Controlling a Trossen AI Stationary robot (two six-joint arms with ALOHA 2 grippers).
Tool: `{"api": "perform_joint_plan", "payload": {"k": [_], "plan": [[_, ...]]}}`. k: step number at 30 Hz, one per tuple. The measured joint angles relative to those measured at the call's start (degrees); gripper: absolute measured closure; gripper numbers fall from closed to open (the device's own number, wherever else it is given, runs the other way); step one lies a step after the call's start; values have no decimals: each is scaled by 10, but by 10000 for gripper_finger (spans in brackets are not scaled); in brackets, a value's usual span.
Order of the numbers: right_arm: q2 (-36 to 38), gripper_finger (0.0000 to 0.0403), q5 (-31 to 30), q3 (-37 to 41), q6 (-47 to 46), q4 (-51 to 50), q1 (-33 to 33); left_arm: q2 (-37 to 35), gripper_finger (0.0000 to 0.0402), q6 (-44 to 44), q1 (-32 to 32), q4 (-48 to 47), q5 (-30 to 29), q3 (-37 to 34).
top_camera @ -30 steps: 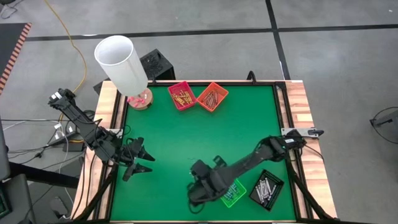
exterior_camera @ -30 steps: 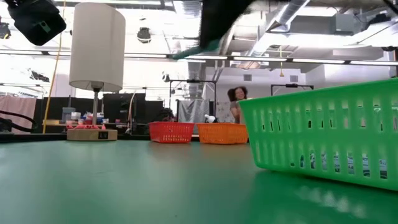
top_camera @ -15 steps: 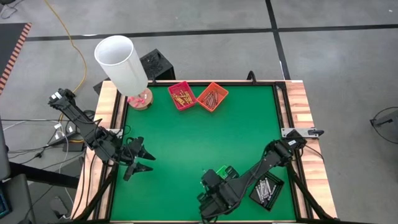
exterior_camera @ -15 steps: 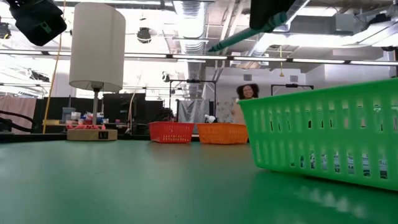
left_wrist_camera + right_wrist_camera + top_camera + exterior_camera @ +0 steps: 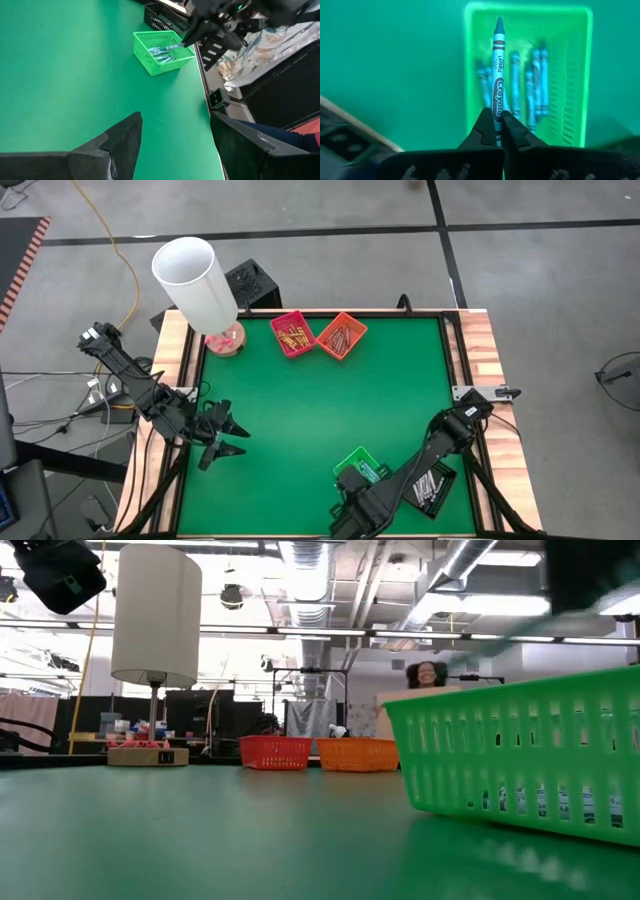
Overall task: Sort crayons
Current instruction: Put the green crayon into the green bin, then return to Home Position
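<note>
The left gripper (image 5: pixel 222 438) waits open, holding nothing, near the table's left edge. The red basket (image 5: pixel 291 334) and orange basket (image 5: pixel 341 335) hold crayons. The right gripper (image 5: pixel 496 131) pinches a teal "Crayola" crayon (image 5: pixel 497 80) above the green basket (image 5: pixel 580 75) of teal crayons (image 5: pixel 536 90).

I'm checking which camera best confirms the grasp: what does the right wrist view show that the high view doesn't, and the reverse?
Only the right wrist view shows the right claw shut on a teal crayon, pointing out over the other teal crayons in the green tray.

Only the high view shows the left claw waiting open at the mat's left edge, the red tray, orange tray, black tray and the lamp.

Both show the green tray and the green mat.
</note>
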State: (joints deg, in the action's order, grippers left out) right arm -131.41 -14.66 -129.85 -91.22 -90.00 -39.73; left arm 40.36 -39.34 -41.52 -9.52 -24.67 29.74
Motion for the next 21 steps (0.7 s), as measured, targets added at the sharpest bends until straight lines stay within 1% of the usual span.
{"api": "perform_joint_plan", "payload": {"k": [5, 8, 11, 16, 21], "plan": [[-1, 401, 41, 56, -20, -1, -1, 0, 176, -5, 0, 0, 0, 0], [-1, 400, 53, 67, -19, -1, -1, 0, 176, -9, 0, 0, -2, 0], [-1, 393, 56, 68, -6, 0, -1, 0, 176, -10, 0, 0, -17, 0], [-1, 360, 74, 68, 2, 0, -4, 0, 176, -45, 0, 0, -48, 0], [-1, 323, 73, 68, 12, 0, -4, 0, 176, -47, 0, 0, -50, 0]]}}
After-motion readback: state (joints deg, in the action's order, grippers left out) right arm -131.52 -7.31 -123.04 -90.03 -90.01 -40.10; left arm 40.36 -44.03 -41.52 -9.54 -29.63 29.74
